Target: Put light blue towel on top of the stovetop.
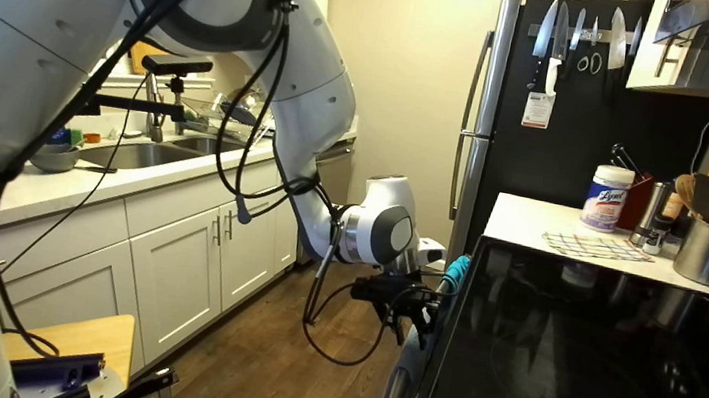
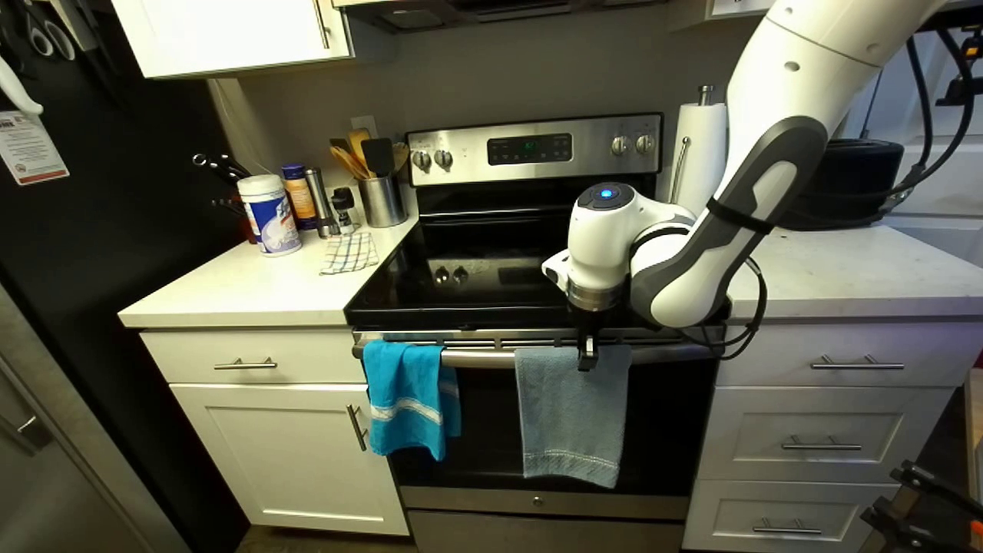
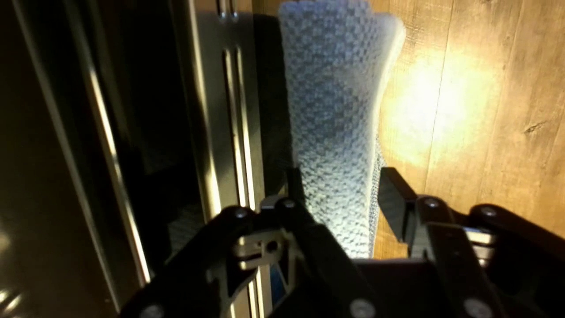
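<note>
The light blue towel (image 2: 572, 422) hangs folded over the oven door handle, with its lower edge reaching down the oven door. It fills the middle of the wrist view (image 3: 331, 101) and shows partly in an exterior view (image 1: 414, 353). The stovetop (image 1: 553, 366) is the glossy black glass above the oven door; it also shows in an exterior view (image 2: 407, 276), partly behind the arm. My gripper (image 3: 343, 187) points down at the handle, its fingers open on either side of the towel's top fold. It also shows in both exterior views (image 1: 411, 335) (image 2: 587, 359).
A brighter blue towel (image 2: 407, 399) hangs on the same oven handle (image 2: 480, 359). A wipes tub (image 1: 606, 198), a checked cloth (image 1: 597, 247) and a utensil holder (image 1: 708, 252) stand on the counter beside the stovetop. A paper towel roll (image 2: 700, 157) stands behind the arm.
</note>
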Controlling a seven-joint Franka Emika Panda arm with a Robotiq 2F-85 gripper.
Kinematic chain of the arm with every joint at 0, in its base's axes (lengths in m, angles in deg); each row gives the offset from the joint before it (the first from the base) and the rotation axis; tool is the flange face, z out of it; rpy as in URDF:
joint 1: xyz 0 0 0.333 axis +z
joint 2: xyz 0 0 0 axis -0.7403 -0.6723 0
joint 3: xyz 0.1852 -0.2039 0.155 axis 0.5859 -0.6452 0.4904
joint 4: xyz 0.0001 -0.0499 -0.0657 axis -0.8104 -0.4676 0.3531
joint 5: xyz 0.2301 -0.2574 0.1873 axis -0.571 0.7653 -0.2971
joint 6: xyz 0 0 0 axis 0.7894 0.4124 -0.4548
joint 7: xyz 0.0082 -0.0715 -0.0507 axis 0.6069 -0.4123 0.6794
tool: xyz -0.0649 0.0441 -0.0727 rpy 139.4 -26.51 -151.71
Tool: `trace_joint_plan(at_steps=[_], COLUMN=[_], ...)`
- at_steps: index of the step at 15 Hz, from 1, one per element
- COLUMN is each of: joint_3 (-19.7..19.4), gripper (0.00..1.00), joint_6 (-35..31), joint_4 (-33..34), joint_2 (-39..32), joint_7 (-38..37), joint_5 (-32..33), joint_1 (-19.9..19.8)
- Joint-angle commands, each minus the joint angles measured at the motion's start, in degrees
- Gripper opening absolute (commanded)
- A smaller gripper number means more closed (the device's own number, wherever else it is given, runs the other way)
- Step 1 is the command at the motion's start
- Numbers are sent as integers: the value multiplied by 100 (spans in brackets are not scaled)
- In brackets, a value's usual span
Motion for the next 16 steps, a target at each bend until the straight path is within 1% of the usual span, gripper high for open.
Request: trace_joint_plan(at_steps=[1, 3, 4, 11, 12, 15, 16], joint_3=[-65, -220, -320, -825, -876, -1033, -1021], gripper=[19, 7, 8, 8, 8, 9, 9], joint_6=[-287, -495, -615, -1155, -1191, -1260, -1222], joint_4=[-250, -412, -508, -877, -950, -1102, -1106], joint_2=[129, 247, 307, 440, 500, 626, 644], joint_7=[125, 10, -48, -97, -189, -185, -151], joint_5=[-33, 93, 156, 152, 236, 198, 159], joint_1=[-12, 119, 206, 640, 675, 818, 815])
